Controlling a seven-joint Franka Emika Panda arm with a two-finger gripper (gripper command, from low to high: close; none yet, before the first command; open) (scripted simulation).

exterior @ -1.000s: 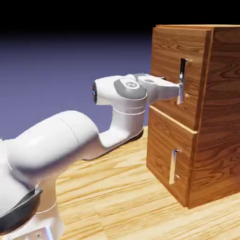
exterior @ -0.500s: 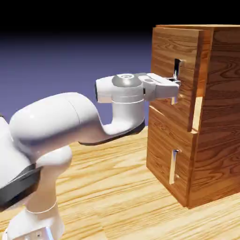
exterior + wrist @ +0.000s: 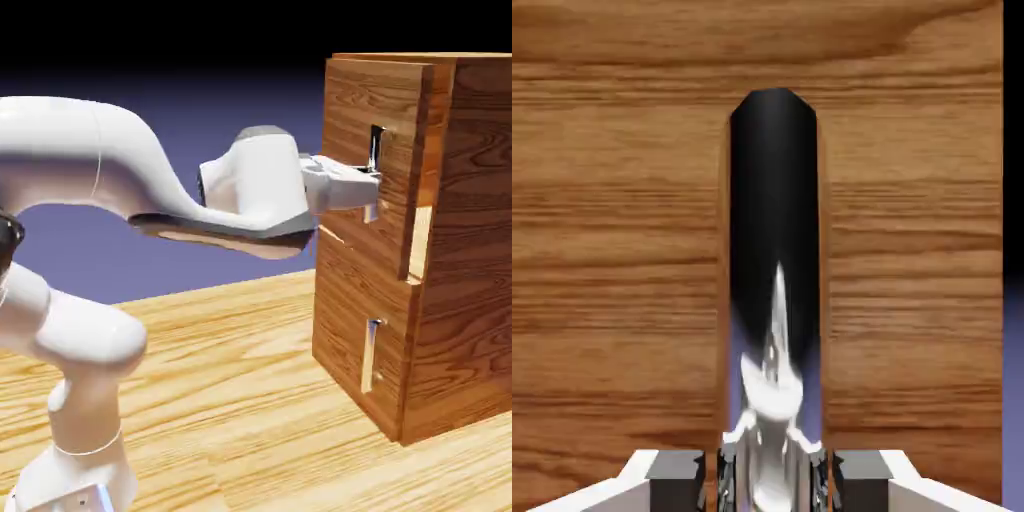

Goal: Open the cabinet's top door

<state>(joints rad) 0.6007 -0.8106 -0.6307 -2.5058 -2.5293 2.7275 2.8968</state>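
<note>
Where the pale wood-plank table [image 3: 250, 400] meets the blue-violet backdrop, the white arm's gripper [image 3: 372, 190] pinches the long silver bar handle [image 3: 377, 150] on the tall reddish-brown wood-grain cabinet [image 3: 460, 250] at right. Only the hand view shows the grey fingertips [image 3: 677, 470] flanking that handle. Compared with a second ago, the larger upper wood-grain door [image 3: 365, 130] stands slightly ajar.
</note>
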